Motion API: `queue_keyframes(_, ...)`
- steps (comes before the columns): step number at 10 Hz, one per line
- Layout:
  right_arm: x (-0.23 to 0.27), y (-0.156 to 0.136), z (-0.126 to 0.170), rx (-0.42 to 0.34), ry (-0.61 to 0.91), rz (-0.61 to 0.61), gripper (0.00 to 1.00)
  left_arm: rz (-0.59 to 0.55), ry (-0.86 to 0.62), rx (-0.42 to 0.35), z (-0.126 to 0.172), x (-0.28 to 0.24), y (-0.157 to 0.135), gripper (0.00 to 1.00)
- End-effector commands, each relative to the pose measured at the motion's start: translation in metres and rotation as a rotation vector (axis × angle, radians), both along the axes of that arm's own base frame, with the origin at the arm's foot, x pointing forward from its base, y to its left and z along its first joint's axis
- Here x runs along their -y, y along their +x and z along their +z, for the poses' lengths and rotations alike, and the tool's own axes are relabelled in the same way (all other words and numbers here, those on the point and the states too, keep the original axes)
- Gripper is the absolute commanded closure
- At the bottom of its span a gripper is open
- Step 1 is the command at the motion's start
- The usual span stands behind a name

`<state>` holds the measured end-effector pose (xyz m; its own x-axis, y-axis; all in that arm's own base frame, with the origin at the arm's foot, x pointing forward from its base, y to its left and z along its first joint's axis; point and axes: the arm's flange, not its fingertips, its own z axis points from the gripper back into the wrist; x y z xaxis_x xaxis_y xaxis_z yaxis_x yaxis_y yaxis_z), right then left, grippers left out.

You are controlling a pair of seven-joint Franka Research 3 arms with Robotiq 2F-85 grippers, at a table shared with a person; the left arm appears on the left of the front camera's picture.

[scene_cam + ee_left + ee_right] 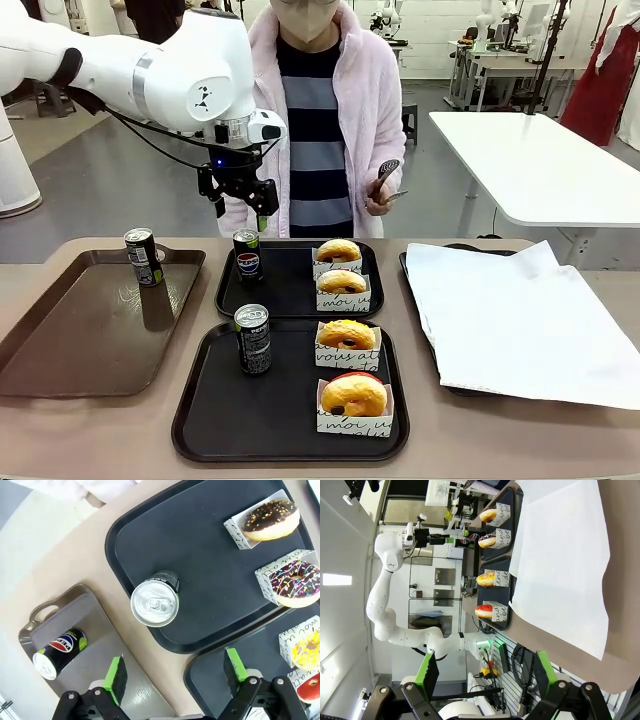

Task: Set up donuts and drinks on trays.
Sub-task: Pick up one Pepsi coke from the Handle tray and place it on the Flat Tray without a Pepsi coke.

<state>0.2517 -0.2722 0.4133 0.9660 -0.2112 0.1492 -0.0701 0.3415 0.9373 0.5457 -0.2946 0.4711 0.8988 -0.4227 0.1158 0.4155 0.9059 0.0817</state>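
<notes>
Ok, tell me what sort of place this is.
Probably a robotics lab or workshop staged as a snack counter, not a real cafe: a white robot arm works over trays of donuts, with bare concrete floor and equipment benches behind the person.

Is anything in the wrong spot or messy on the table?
One thing stands out: a slim dark Pepsi can stands alone on the brown plastic tray at the left, not on the two black rectangular trays holding the other cans and sleeved ring donuts. Nothing looks spilled, tipped or broken.
</notes>
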Motion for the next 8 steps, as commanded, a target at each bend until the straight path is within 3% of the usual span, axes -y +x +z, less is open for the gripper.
queue_keyframes(1, 0.001, 0.000, 0.000, 0.017, 0.011, 0.000, 0.00, -0.005, 0.010, 0.005, -0.003, 0.002, 0.005, 0.00)
queue_keyframes(6, 0.001, 0.000, 0.000, 0.017, 0.011, 0.000, 0.00, -0.001, 0.001, -0.006, -0.005, 0.001, 0.003, 0.00)
queue_keyframes(8, 0.001, 0.000, 0.000, 0.017, 0.011, 0.000, 0.00, 0.130, -0.037, -0.027, 0.019, -0.055, -0.019, 0.00)
